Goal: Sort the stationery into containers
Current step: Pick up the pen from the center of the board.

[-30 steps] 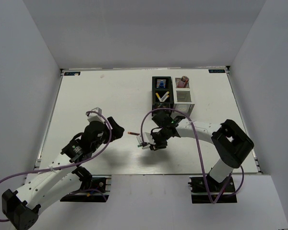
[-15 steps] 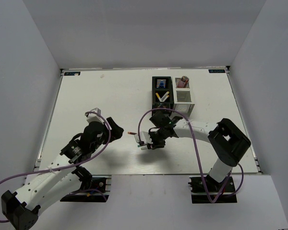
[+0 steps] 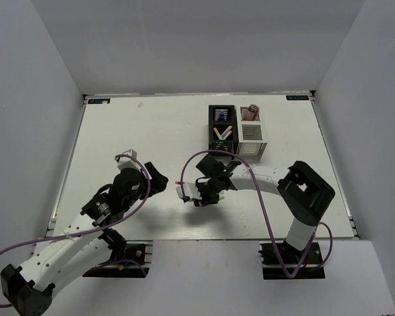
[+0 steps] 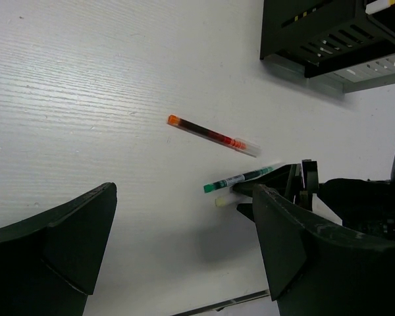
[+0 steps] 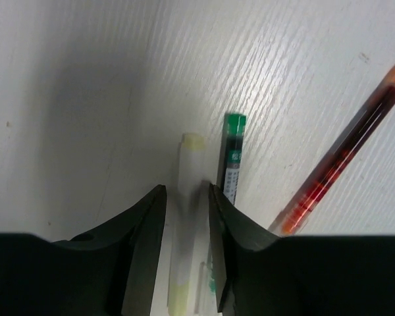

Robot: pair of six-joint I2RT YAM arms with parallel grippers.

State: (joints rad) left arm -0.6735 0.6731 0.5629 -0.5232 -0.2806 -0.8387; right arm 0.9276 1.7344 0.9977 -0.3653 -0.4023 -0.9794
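Having slid left, the right gripper (image 5: pixel 186 192) now straddles the yellow-tipped white pen (image 5: pixel 188 168) lying on the table (image 3: pixel 138 131) beside the green-and-white pen (image 5: pixel 232 158), though whether it is pinched yet is unclear, while the left gripper (image 4: pixel 184 197) gapes open, so a pickup looks imminent.

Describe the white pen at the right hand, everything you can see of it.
The white pen is a thin, plastic-looking barrel with a pale yellow tip. It lies flat on the table, straddled by the right hand, tip poking out beyond it. A green-capped pen lies alongside, not quite touching. Whether the hand is clamping it is unclear.
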